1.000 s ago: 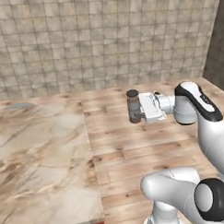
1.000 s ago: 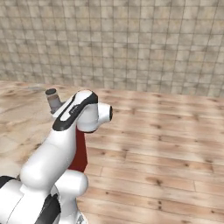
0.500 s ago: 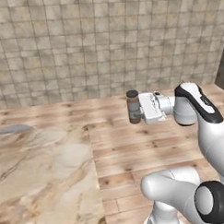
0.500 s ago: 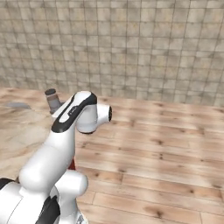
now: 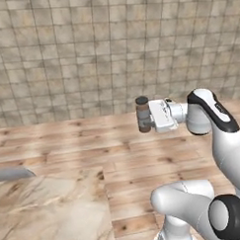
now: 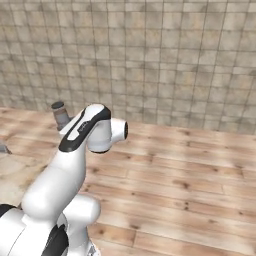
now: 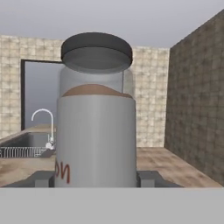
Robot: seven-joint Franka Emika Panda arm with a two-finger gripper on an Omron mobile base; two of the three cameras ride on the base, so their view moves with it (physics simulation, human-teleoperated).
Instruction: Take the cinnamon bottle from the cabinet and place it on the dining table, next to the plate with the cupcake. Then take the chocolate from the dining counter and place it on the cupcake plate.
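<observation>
The cinnamon bottle (image 5: 143, 113) is a small jar with brown contents, a pale band and a dark cap. It hangs upright in the air above the wooden floor, with my gripper (image 5: 144, 117) shut on its sides. In the right base view the bottle's cap (image 6: 59, 111) peeks out behind my arm. In the hand view the cinnamon bottle (image 7: 96, 131) stands close up between my fingertips (image 7: 42, 178). The beige marble kitchen counter (image 5: 52, 214) lies low at the left, below and left of the bottle. The cabinet, plate, cupcake and chocolate are out of view.
A tiled wall (image 5: 89, 54) runs across the back beyond the wooden floor (image 5: 143, 160). A flat grey shape (image 5: 10, 173) lies at the counter's far edge; I cannot tell what it is. The hand view looks past the bottle to a sink with a faucet (image 7: 43, 124).
The whole picture has shifted, so the base has moved: the marble top has slid down and slightly right in the left base view. The arm holds the bottle in the same pose.
</observation>
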